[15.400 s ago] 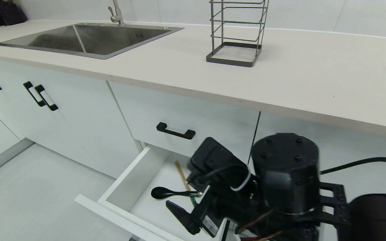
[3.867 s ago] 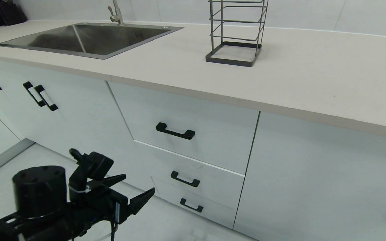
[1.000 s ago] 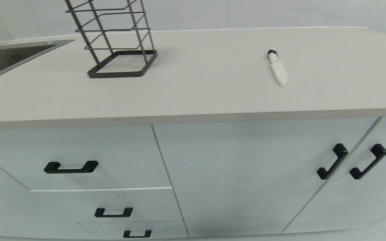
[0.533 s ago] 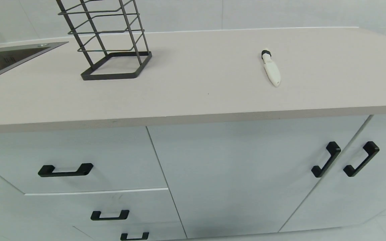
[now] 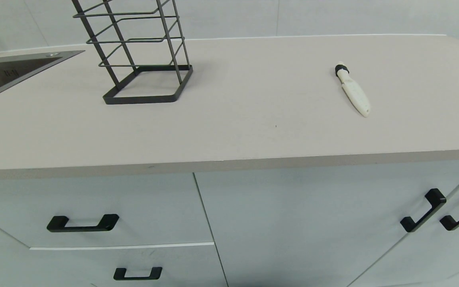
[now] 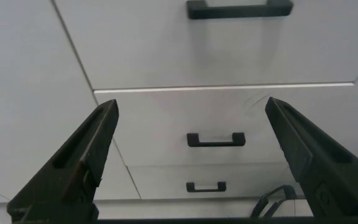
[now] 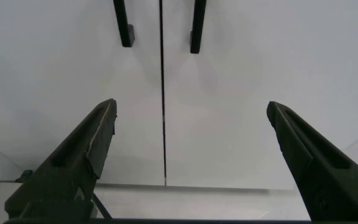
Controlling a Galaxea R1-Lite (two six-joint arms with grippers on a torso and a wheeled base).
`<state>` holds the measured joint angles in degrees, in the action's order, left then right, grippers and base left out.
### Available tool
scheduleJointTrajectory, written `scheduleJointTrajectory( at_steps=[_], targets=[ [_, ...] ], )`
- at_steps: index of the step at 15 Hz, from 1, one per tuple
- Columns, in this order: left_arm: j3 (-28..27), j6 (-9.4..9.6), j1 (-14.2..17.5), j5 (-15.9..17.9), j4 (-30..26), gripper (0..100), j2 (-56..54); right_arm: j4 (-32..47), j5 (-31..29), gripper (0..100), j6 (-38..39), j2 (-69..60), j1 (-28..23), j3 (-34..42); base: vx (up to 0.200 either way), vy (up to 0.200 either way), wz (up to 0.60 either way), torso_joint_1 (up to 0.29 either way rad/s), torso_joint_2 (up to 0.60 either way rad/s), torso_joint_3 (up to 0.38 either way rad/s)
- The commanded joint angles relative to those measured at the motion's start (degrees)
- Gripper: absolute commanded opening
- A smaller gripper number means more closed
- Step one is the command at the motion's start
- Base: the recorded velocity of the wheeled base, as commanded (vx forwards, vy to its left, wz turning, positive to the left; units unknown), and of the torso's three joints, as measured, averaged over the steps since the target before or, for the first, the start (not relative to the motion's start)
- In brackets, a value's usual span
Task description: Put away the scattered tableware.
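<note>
Left tool (image 6: 189,106) and right tool (image 7: 189,104) are both spread wide and empty, low down facing the drawer fronts (image 6: 229,124) and cabinet doors (image 7: 241,93) under the counter (image 5: 229,131). The cream utensil (image 5: 354,91) with a black collar lies flat toward the counter's right end, midway between front and back edges, well apart from the wire rack (image 5: 146,59). It looks light, stiff, smooth plastic and may skid, so pinch across the cream body mid-length.

I find the head camera set high, facing forward and down across the surface (image 5: 253,119) and onto the cabinet fronts (image 5: 293,223) beneath. The left wrist camera sits low and close, looking past its own left claw (image 6: 191,104) at the drawer handles (image 6: 216,139), which the head view shares. The right wrist camera, likewise close, faces the door handles (image 7: 123,22) past the right claw (image 7: 191,104), also shared.
</note>
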<state>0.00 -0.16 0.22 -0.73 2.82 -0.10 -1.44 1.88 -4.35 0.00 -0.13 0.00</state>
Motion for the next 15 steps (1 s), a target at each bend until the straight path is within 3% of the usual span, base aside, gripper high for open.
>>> scheduleJointTrajectory(
  at_steps=[1, 8, 10, 11, 12, 14, 15],
  targets=[
    [0.0, -0.02, 0.0, -0.1, 0.1, 100, 0.1, 0.0, 0.1, 100, 0.0, 0.1, 0.0, 0.0, 0.000, 0.000, 0.00, 0.000, 0.00, 0.000],
    [0.0, 2.09, 0.0, -0.8, -0.1, 100, 0.1, -0.1, -0.1, 100, 3.0, 0.0, 0.0, 0.0, 0.000, 0.000, 0.00, 0.018, -0.02, -0.005],
    [0.0, 2.53, 0.0, -6.1, -0.1, 100, 0.1, -0.3, -2.3, 100, 4.3, 0.1, 0.0, 0.0, 0.000, 0.000, 0.00, 0.198, -0.08, -0.068],
    [0.0, 4.73, 0.0, -9.1, 0.3, 100, 0.1, -0.3, -3.5, 100, 4.3, 0.1, 0.0, 0.0, 0.000, 0.000, 0.00, 0.242, -0.02, -0.124],
    [0.0, 6.66, 0.0, -9.7, 0.4, 100, 0.1, -0.3, -3.5, 100, 4.3, 0.1, 0.0, 0.0, 0.000, 0.000, 0.00, 0.256, -0.15, -0.193],
    [-0.1, 6.84, 0.0, -7.7, 0.4, 100, 0.1, -0.3, -3.5, 100, 4.3, 0.1, 0.0, 0.0, 0.000, 0.000, 0.00, 0.264, -0.46, -0.237],
    [-0.1, 6.84, 0.0, -3.8, 0.4, 100, 0.1, -0.3, -3.5, 100, 4.3, 0.1, 0.0, 0.0, 0.000, 0.000, 0.00, 0.173, -0.71, -0.193]
  ],
)
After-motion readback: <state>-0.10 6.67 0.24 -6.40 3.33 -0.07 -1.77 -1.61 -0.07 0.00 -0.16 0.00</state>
